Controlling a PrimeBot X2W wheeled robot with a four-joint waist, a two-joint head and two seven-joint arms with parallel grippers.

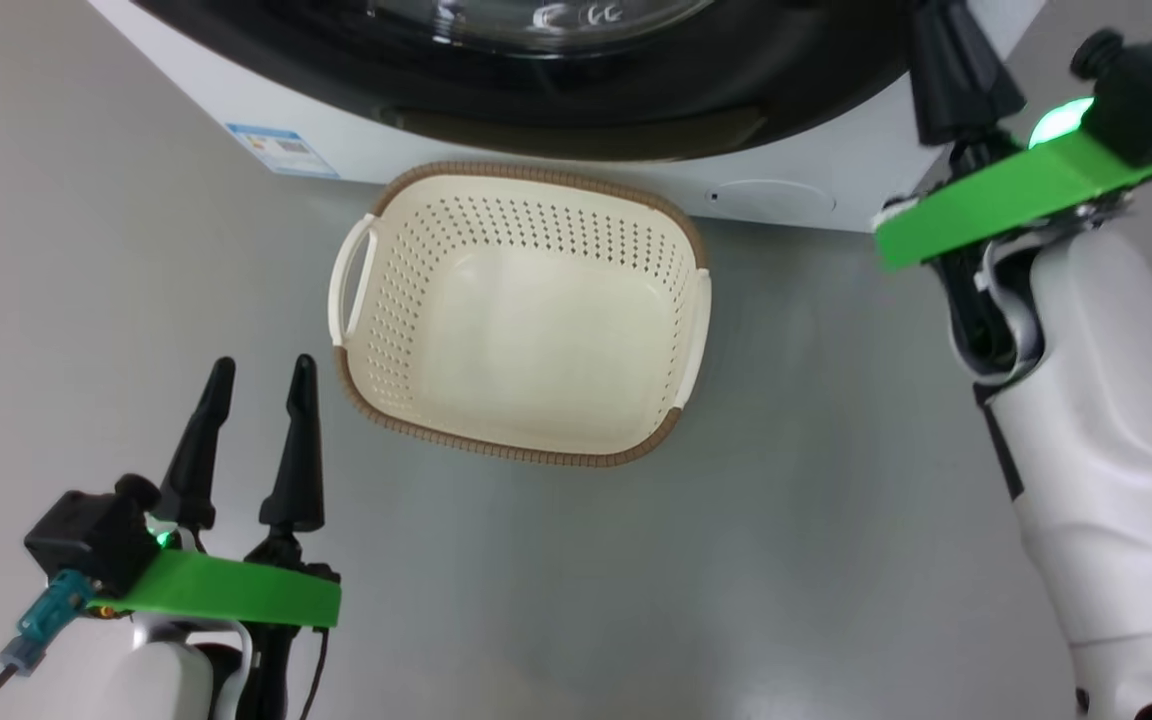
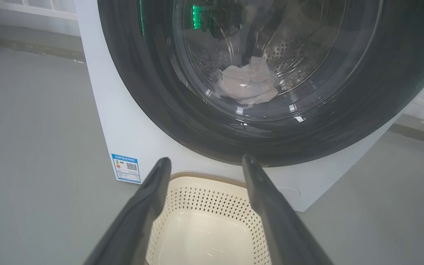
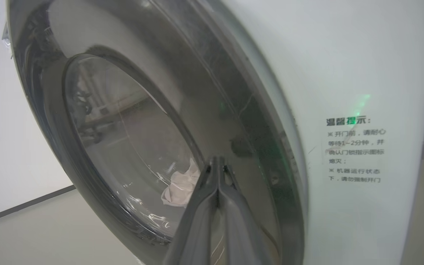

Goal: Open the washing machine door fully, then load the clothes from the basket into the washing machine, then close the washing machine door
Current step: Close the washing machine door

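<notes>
The washing machine (image 1: 836, 150) stands white at the top of the head view, its door (image 1: 556, 100) lying against its front. Through the door's glass (image 2: 256, 55) pale clothes (image 2: 247, 84) rest in the steel drum; the right wrist view shows these clothes (image 3: 180, 186) too. The cream basket (image 1: 536, 455) sits on the floor just before the machine, with nothing inside. My left gripper (image 1: 264, 365) hovers open, left of the basket and near its front corner. My right gripper (image 3: 215, 159) is shut on nothing, its tips at the door's black rim (image 3: 241, 121) on the right side.
Grey floor surrounds the basket. A blue label (image 2: 126, 168) marks the machine's lower left corner, and a round service flap (image 1: 771, 195) sits at its lower right. My pale right forearm (image 1: 1106, 420) runs up the right edge of the head view.
</notes>
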